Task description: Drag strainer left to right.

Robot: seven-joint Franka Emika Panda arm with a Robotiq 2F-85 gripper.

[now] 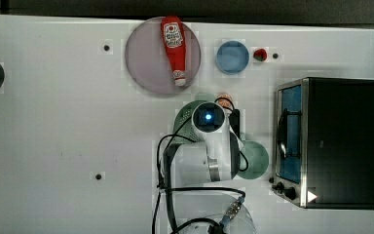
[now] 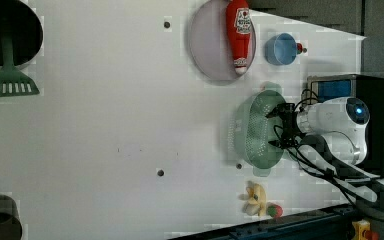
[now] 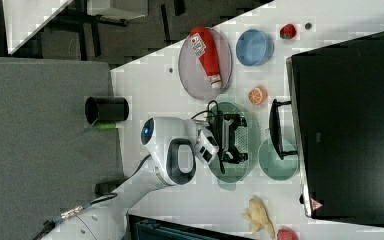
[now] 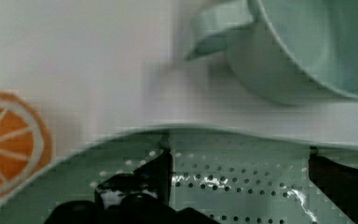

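The pale green strainer [image 1: 181, 123] with rows of small holes sits on the white table, close to the toaster oven [image 1: 338, 141]. In the left view the strainer [image 2: 252, 137] lies on its side of the picture's right half. My gripper [image 2: 279, 128] reaches down into the bowl of the strainer [image 3: 235, 169], fingers spread. The wrist view shows the gripper [image 4: 239, 170] open, its two black fingers [image 4: 161, 170] standing inside the perforated wall of the strainer [image 4: 261, 189] and holding nothing.
A mint-green mug [image 1: 255, 160] stands right beside the strainer, and an orange slice [image 1: 225, 100] lies by its rim. Farther off are a grey plate [image 1: 146, 58] with a ketchup bottle [image 1: 173, 46], a blue bowl [image 1: 232, 57] and a strawberry [image 1: 259, 54].
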